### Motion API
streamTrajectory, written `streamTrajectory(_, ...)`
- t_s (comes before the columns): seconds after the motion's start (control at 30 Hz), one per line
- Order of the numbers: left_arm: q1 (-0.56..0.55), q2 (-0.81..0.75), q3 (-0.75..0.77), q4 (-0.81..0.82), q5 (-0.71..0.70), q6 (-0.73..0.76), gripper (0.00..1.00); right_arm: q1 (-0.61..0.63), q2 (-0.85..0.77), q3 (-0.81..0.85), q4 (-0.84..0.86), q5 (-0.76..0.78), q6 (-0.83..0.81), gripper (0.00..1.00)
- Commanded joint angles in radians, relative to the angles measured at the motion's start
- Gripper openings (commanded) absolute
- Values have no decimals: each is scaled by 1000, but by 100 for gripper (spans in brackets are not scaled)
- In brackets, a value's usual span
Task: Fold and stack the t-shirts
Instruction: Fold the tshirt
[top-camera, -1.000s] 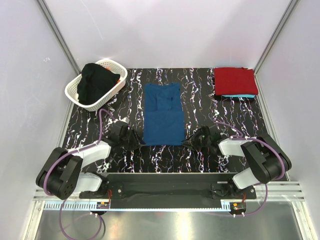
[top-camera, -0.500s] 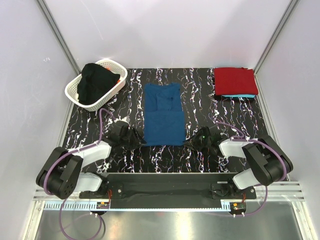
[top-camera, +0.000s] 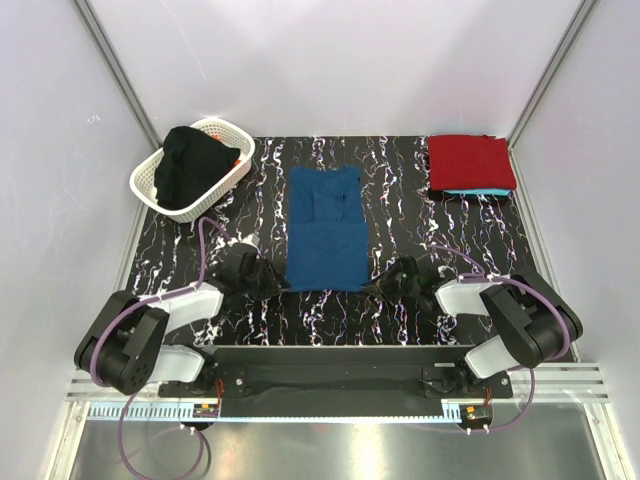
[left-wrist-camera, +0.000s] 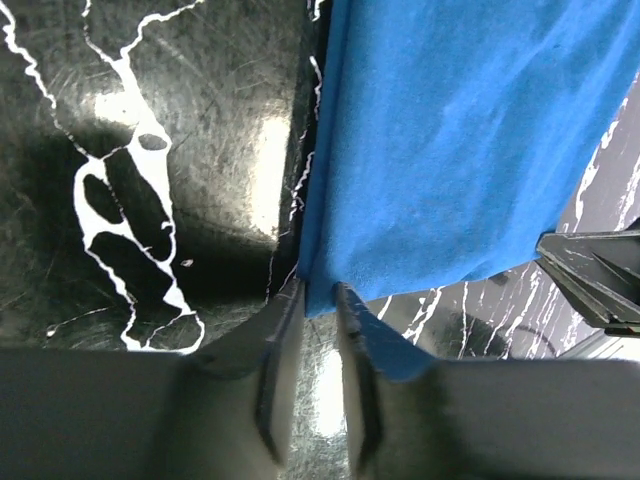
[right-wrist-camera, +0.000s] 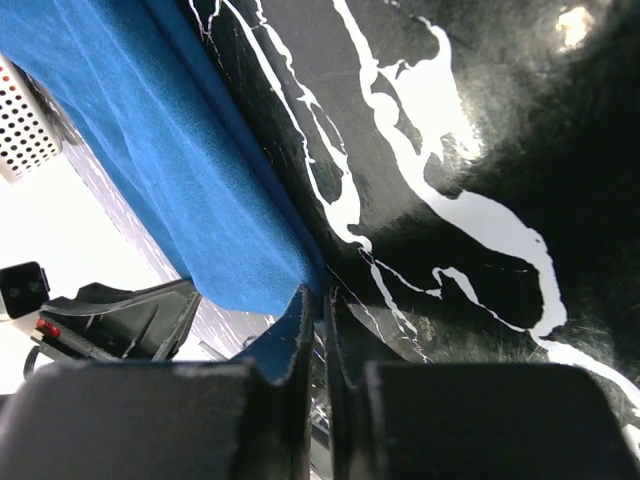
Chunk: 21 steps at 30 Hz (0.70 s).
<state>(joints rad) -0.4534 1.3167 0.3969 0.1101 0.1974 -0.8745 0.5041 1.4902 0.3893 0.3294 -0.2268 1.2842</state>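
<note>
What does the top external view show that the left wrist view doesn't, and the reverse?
Only top external: the white plastic lattice basket holding black cloth, and the folded red t-shirt stacked on a turquoise t-shirt. Only left wrist: the left tool with fingers apart, the corner of the blue cloth t-shirt at their tips. Both: that shirt lying flat on the black white-veined table.

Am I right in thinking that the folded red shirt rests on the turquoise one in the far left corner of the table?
Not quite: the red shirt does rest on the turquoise one, but in the far right corner, as the top external view shows; the white basket occupies the far left.
</note>
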Motion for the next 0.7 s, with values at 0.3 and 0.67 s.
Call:
streamTrajectory(0.3,-51,-158,66,-210,-79,75,0,24,-203,16,-240,96,-92,0)
streamTrajectory(0.67,-149,-411,112,-415,-58,-15,0,42,-594,42,-631,135,-178,0)
